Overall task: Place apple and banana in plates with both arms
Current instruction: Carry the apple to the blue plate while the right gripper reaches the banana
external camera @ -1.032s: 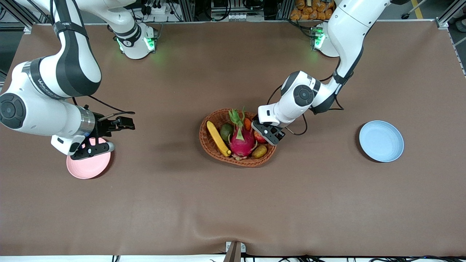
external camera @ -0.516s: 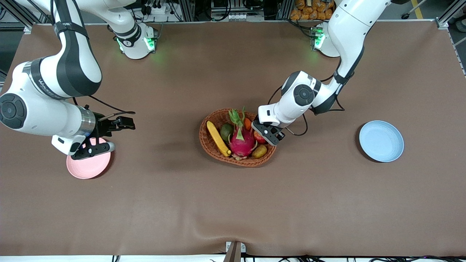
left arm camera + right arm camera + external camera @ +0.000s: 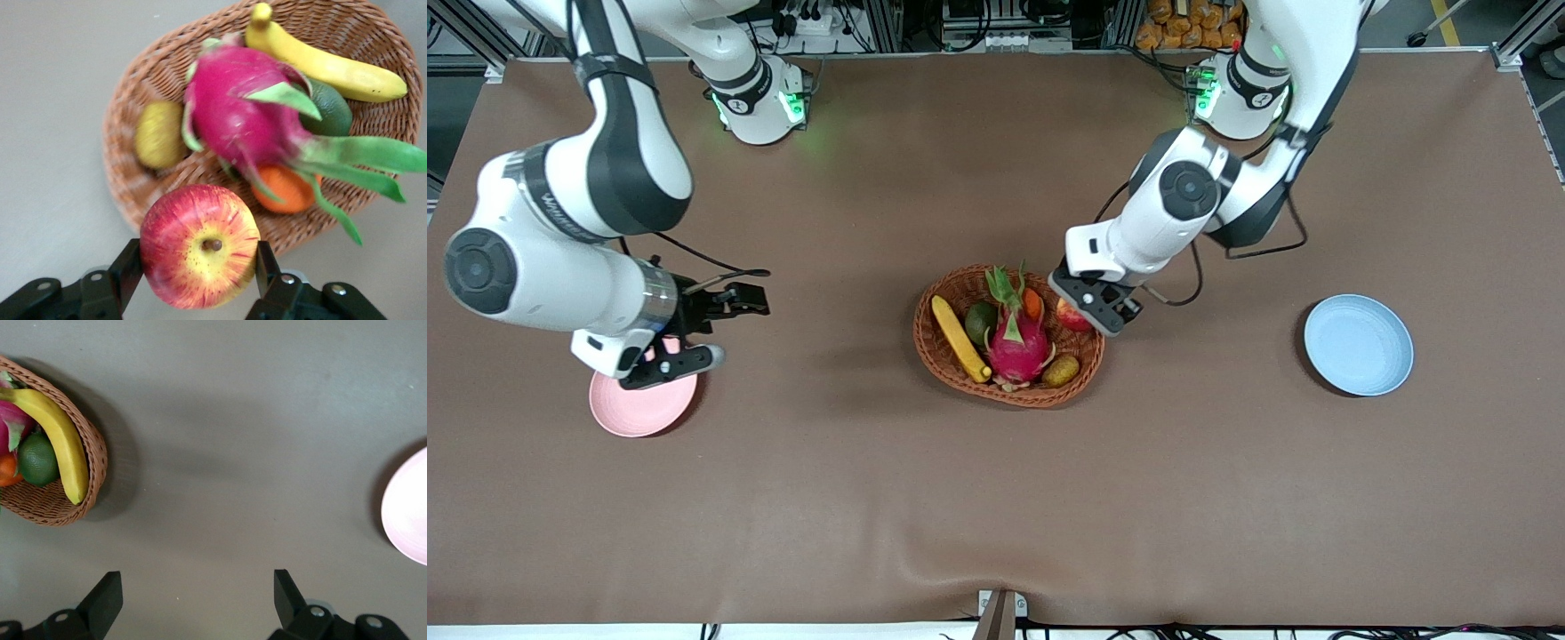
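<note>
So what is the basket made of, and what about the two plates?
The basket looks like woven brown wicker or rattan: crossing strands show all over its wall. The pink plate and the blue plate look like smooth, matte plastic or something similar, with flat colour and no shine, though the pictures cannot settle that.

A brown cloth-covered table (image 3: pixel 871 498) stands before aluminium framing (image 3: pixel 889 22).

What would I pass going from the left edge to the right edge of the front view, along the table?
Pink plate → right gripper, over the table beside that plate → basket of fruit → left gripper holding the apple → blue plate.
</note>
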You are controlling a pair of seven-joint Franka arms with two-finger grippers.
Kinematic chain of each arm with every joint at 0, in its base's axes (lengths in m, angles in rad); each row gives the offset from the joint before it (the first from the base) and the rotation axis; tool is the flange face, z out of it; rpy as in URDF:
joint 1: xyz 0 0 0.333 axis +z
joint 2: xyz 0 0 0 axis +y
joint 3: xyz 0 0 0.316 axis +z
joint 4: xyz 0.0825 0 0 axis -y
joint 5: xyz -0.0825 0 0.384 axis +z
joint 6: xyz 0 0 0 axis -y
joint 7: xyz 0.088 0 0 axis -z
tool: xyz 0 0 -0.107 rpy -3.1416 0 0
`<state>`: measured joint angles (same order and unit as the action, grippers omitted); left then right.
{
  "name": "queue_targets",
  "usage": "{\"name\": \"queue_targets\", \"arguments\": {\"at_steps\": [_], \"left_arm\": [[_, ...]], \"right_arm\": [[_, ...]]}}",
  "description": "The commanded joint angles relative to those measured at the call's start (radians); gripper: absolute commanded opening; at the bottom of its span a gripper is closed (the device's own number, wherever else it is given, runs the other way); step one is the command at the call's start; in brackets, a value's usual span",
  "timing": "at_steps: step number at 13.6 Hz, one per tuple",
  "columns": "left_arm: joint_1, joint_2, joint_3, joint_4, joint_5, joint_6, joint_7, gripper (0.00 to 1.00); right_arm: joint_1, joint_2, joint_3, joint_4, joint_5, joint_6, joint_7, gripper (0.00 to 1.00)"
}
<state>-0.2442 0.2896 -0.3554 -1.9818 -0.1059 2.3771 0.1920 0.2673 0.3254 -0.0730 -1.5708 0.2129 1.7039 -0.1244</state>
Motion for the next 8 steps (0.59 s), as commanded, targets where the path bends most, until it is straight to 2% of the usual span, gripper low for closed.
{"name": "queue_targets", "arguments": {"at_steps": [1,8], "left_arm": [[0.092,-0.064,-0.004,-0.026,0.017,-0.042,-0.002,0.42],[0.318,-0.102,-0.001,-0.049,0.017,-0.072,0.007,0.4]], "right_arm": [[0.09,0.07,0.001,-0.006,0.0,0.11,-0.011,1.0],[0.343,0.17,-0.001,-0.017,-0.032,0.325,-0.009,1.0]]}}
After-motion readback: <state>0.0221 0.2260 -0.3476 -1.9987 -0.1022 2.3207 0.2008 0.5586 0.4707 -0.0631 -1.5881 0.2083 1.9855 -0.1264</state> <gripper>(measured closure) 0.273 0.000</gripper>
